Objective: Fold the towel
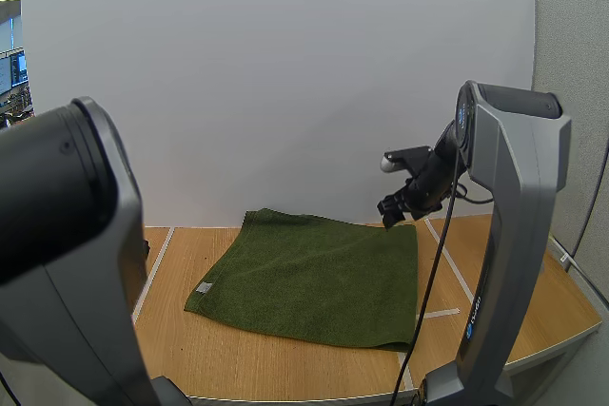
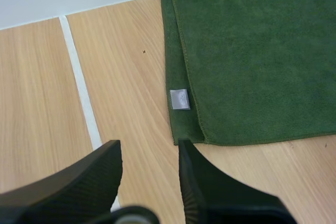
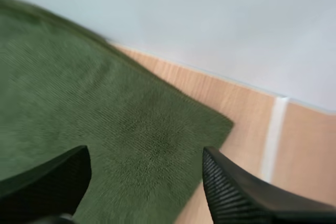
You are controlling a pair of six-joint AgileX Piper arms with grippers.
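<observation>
The towel (image 1: pixel 314 278) lies flat over the middle of the counter (image 1: pixel 238 358), with bare wood open along the left, near and right edges where a claw could come down. The white wall (image 1: pixel 285 73) closes off the far edge close behind the towel. The right claw (image 1: pixel 395 211) hangs spread over the towel's far right corner, the left claw (image 2: pixel 149 166) spread above bare wood by its left corner.

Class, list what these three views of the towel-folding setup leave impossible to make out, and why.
Label print, left wrist view: too small to read.
Towel, left wrist view: frame edge cuts off most of it.
Towel's far corner, high view: right tool overlaps it, so contact is unclear.
</observation>
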